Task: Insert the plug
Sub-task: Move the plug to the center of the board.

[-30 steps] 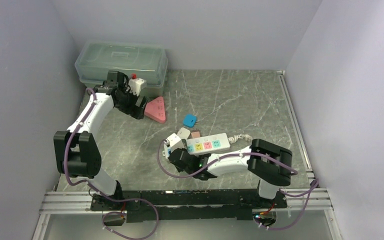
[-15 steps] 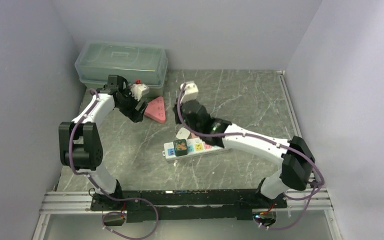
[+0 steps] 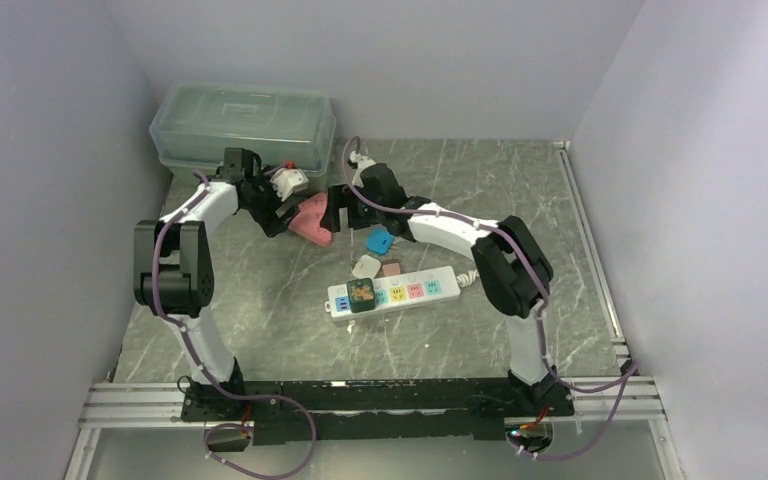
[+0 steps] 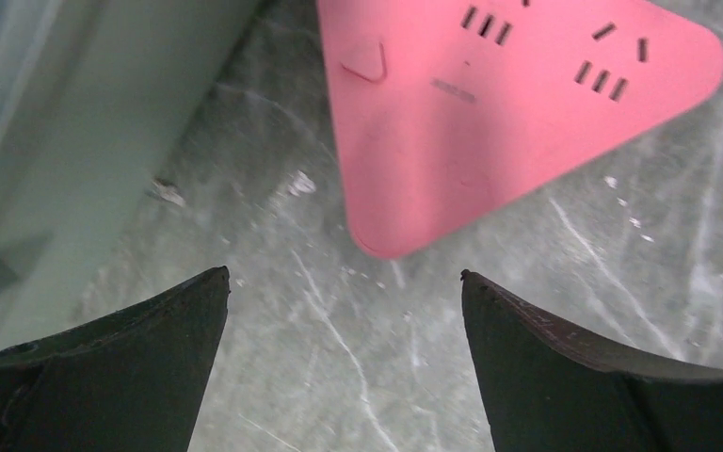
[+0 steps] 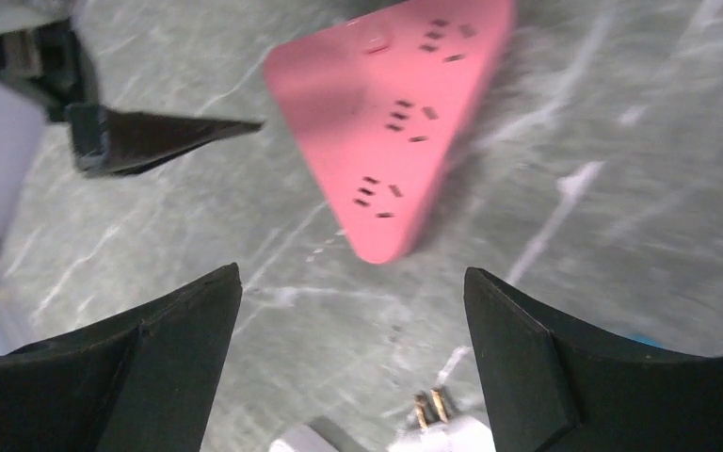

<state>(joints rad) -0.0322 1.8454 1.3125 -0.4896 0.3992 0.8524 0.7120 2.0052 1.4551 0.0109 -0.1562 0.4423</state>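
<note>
Our left gripper (image 4: 345, 274) has its jaws spread wide with nothing between them but bare marbled tabletop (image 4: 358, 377). Just ahead of the fingertips lies a pink triangular socket block (image 4: 490, 104), its rounded corner pointing back into the gap. Off the left jaw's outer side runs the wall of the clear lidded box (image 3: 245, 120).

Our right gripper (image 5: 353, 271) is spread wide too and holds nothing. The same pink block lies ahead of it, one corner aimed at the gap. Beyond this gripper's left jaw we see one dark finger (image 5: 160, 137) of the left gripper, close to the block's edge but not touching it. So the two sets of jaws face the block from opposite sides.

A white plug (image 5: 461, 428) with brass prongs shows behind the right jaws.

The dark plug (image 3: 362, 294) is well behind both sets of jaws. It sits in the white power strip (image 3: 415, 290), near its left end. A blue plug (image 3: 379, 240) lies between that strip and the right gripper.
</note>
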